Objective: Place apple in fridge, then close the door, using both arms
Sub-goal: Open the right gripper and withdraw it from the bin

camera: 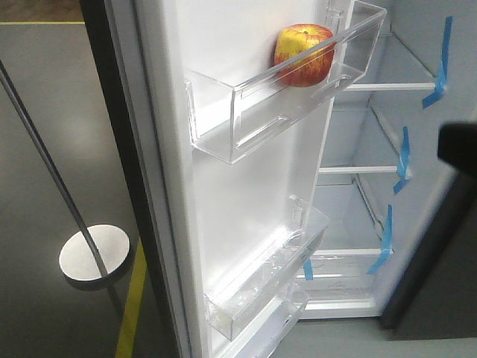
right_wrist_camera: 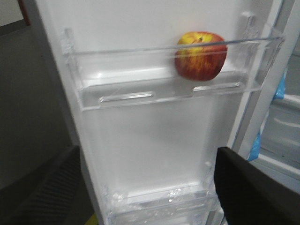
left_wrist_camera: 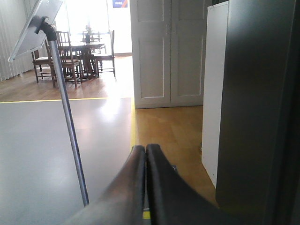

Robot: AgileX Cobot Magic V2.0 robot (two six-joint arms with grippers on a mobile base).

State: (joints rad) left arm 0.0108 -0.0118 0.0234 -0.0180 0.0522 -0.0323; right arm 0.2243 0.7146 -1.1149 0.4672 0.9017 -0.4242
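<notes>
Clear upper bin (camera: 253, 123) on the open door (camera: 246, 209); red apple (camera: 304, 54) inside, right end

Apple (camera: 303, 54) rests in upper bin (camera: 246, 119) of open door (camera: 246, 209).

A grey floor (left_wrist_camera: 42, 154) edged by a yellow line (left_wrist_camera: 61, 99) meets wood flooring (left_wrist_camera: 168, 126). A white panelled double door (left_wrist_camera: 166, 51) stands behind. Further back, a dark table (left_wrist_camera: 89, 46) and chairs (left_wrist_camera: 65, 54) sit before a bright window (left_wrist_camera: 86, 14), with pale curtains (left_wrist_camera: 14, 42) left. A slim pole (left_wrist_camera: 68, 122) rises from a round metal base (camera: 93, 253).
</notes>
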